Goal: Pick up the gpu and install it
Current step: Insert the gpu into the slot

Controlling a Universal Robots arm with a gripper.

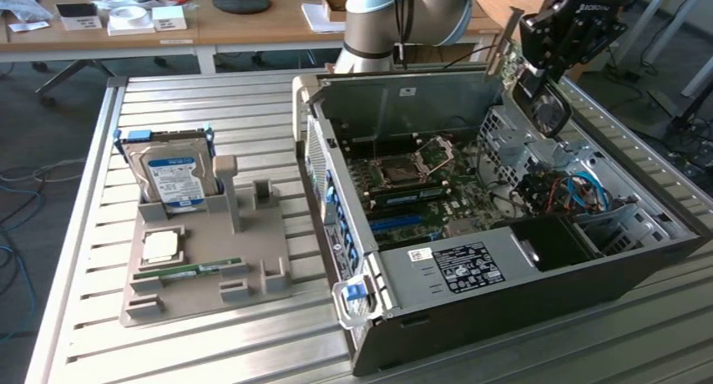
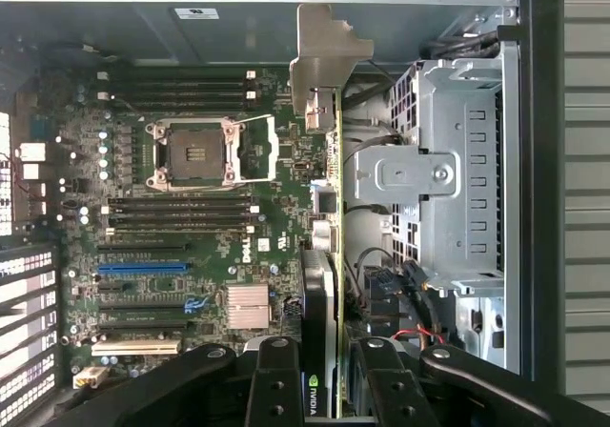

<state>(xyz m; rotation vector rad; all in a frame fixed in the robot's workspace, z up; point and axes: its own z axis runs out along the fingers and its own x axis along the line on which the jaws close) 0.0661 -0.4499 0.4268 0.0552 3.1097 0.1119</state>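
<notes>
My gripper (image 1: 543, 77) hangs over the far right corner of the open computer case (image 1: 502, 259) and is shut on the gpu (image 1: 546, 108). The card hangs on edge, with its black cooler face toward the exterior view's left and its silver bracket (image 1: 503, 42) sticking up. In the wrist view the gpu (image 2: 326, 255) shows edge-on between the black fingers (image 2: 276, 384) of the gripper (image 2: 324, 394). There the bracket (image 2: 322, 55) reaches toward the top of the view. The card sits above the gap between the green motherboard (image 2: 191, 208) and the drive cage (image 2: 448, 170), away from the blue slot (image 2: 143, 267).
On the slatted metal table (image 1: 223, 108), at the exterior view's left, a grey holder (image 1: 256, 267) carries a silver hard drive (image 1: 173, 171), a RAM stick (image 1: 195, 271) and a small square chip (image 1: 162, 246). Loose cables (image 1: 573, 188) lie inside the case near the drive cage.
</notes>
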